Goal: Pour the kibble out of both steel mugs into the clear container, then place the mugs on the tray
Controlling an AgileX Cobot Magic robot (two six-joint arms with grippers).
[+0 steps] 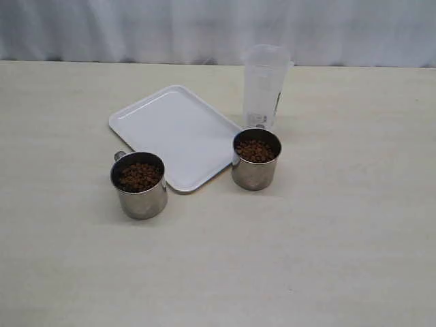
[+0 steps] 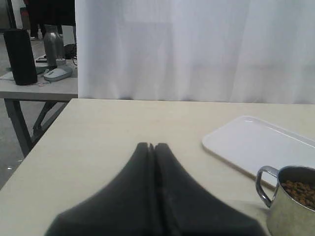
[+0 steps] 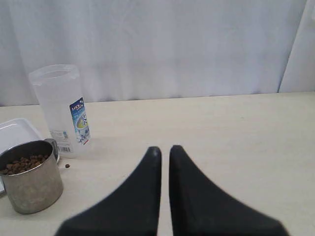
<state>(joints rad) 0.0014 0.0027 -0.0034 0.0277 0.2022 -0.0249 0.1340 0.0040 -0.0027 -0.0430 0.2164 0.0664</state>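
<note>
Yet to begin pouring, with left gripper (image 2: 151, 145) and right gripper (image 3: 161, 149) closed and empty — next, open the right and take the full steel mug (image 3: 30, 179) ahead of it.

High overview — low wrist views — shared tray (image 1: 174, 129)

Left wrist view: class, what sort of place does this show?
Likely a lab or office workroom: a white curtain backs the pale laminate table, and beside it a grey desk holds a pale computer mouse.
</note>
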